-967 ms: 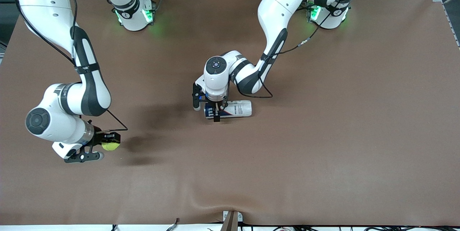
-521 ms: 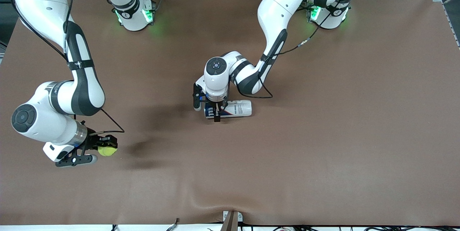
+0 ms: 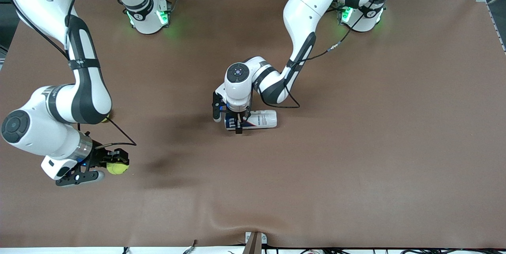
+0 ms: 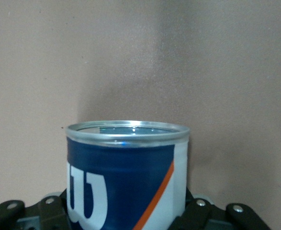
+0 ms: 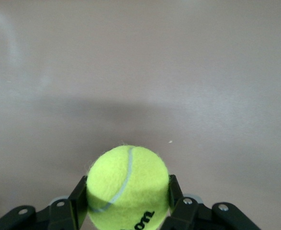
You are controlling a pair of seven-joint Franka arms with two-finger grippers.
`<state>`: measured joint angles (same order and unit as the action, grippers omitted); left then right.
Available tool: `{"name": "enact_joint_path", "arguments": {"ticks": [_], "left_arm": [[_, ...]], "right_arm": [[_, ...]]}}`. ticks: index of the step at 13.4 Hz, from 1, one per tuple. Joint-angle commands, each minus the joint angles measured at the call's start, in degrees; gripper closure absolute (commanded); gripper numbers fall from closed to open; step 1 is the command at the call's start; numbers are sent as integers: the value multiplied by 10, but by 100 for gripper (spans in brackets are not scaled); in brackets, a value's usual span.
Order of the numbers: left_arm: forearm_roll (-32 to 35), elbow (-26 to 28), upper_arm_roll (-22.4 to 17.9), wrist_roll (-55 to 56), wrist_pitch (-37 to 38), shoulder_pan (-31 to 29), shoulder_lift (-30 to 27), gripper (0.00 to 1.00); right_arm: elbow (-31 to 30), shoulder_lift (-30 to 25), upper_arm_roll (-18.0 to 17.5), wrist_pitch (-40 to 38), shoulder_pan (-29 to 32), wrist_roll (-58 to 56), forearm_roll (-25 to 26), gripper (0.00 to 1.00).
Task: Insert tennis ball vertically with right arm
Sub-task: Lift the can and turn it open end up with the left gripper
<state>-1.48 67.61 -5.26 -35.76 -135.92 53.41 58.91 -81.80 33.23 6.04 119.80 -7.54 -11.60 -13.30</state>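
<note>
My right gripper (image 3: 117,165) is shut on a yellow-green tennis ball (image 3: 118,168) and holds it over the table near the right arm's end. In the right wrist view the ball (image 5: 128,184) sits between the two black fingers (image 5: 78,201). A blue and white can (image 3: 255,120) with an orange stripe lies on its side mid-table. My left gripper (image 3: 234,123) is shut on its blue end. In the left wrist view the can (image 4: 126,172) shows an open metal rim (image 4: 127,130) that faces the right arm's end.
The brown table cover (image 3: 355,147) is bare around both grippers. A small yellow spot (image 3: 105,119) shows under the right arm's elbow; I cannot tell what it is. A bracket (image 3: 255,240) sits at the table's near edge.
The right arm has swung toward its own end of the table, and the ball has risen higher over the table. The left arm and the can have not moved.
</note>
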Motion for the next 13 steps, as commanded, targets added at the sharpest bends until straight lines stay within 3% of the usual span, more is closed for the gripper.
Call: {"name": "enact_joint_path", "arguments": {"ticks": [1, 10, 13], "left_arm": [[6, -13, -5, 23, -7, 6, 9, 26], [7, -13, -12, 104, -9, 16, -48, 28], [10, -13, -20, 160, -43, 21, -71, 28]], "right_arm": [[25, -6, -1, -42, 2, -8, -38, 69], [75, -4, -7, -105, -9, 42, -42, 78], [76, -4, -7, -111, -9, 44, -42, 79]]}}
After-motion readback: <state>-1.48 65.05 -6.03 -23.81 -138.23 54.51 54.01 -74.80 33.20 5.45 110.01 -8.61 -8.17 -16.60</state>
